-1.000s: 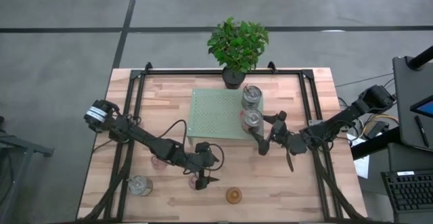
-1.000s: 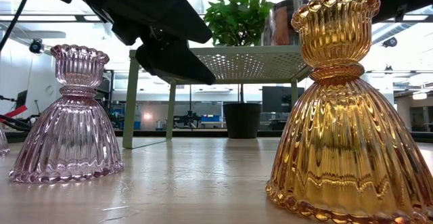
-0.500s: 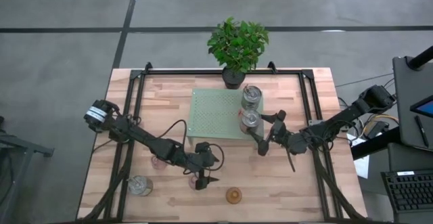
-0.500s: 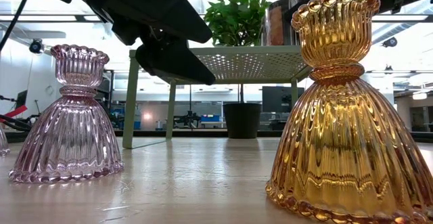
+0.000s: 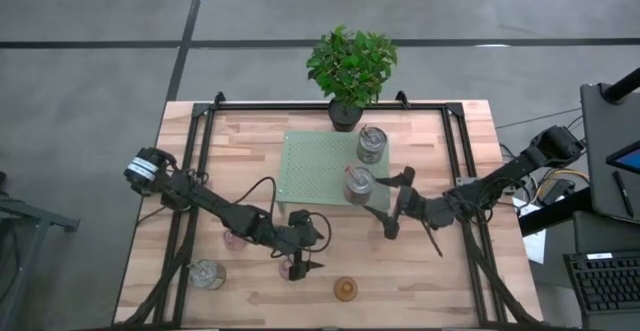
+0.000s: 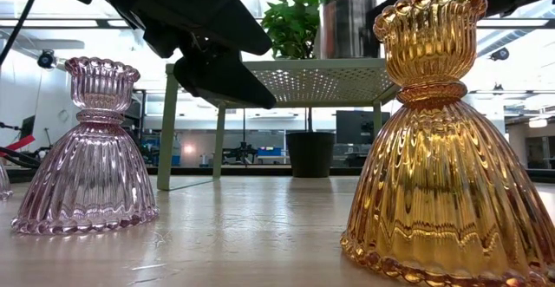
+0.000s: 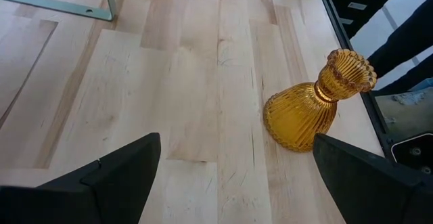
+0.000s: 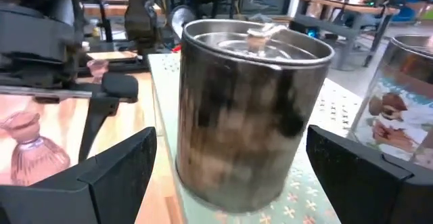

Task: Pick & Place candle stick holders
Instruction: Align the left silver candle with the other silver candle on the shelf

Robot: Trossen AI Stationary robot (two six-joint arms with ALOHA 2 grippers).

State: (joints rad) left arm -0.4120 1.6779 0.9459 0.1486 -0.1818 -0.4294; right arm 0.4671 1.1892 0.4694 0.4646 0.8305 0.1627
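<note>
Overhead, the right gripper (image 5: 392, 203) sits just right of a silvery holder (image 5: 358, 183) on the green perforated stand (image 5: 318, 167), fingers spread wide and holding nothing, with a second silvery holder (image 5: 371, 144) farther back. Meanwhile the left gripper (image 5: 302, 268) hovers low over the near counter (image 5: 440, 271), open and empty, its arm partly hiding a pink holder (image 5: 234, 237). An amber holder (image 5: 345, 289) stands near it to the right, another pink holder (image 6: 87, 148) shows whole only from table height, and a third silvery holder (image 5: 205, 273) stands near left.

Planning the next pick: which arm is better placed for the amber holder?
Left. Its open hand hovers just beside the amber holder; the right hand is up by the green rack.
</note>
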